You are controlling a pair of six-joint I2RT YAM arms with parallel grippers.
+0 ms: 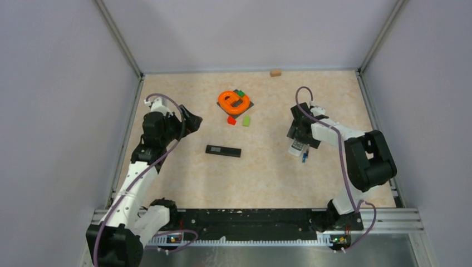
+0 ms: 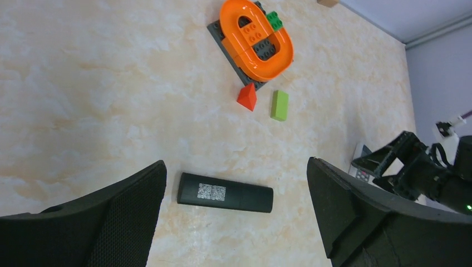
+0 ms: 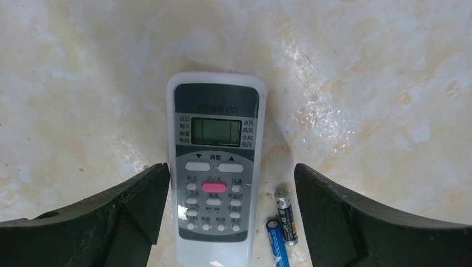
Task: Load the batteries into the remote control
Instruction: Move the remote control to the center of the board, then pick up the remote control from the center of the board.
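Observation:
A white remote (image 3: 214, 172) with a screen and buttons lies face up between the open fingers of my right gripper (image 3: 231, 183), which hovers just above it. Two small batteries lie right of the remote: a dark one (image 3: 286, 217) and a blue one (image 3: 276, 245). In the top view the white remote (image 1: 297, 147) and a blue battery (image 1: 304, 157) show under the right gripper (image 1: 298, 139). A black remote (image 2: 225, 193) lies back up with a white label, below my open, empty left gripper (image 2: 236, 217). It lies mid-table in the top view (image 1: 222, 151), right of the left gripper (image 1: 193, 121).
An orange toy track on a grey plate (image 1: 234, 102) stands at the back centre, with a red block (image 1: 231, 119) and a green block (image 1: 246, 120) in front. A small wooden block (image 1: 275, 72) sits by the back wall. Walls enclose the table.

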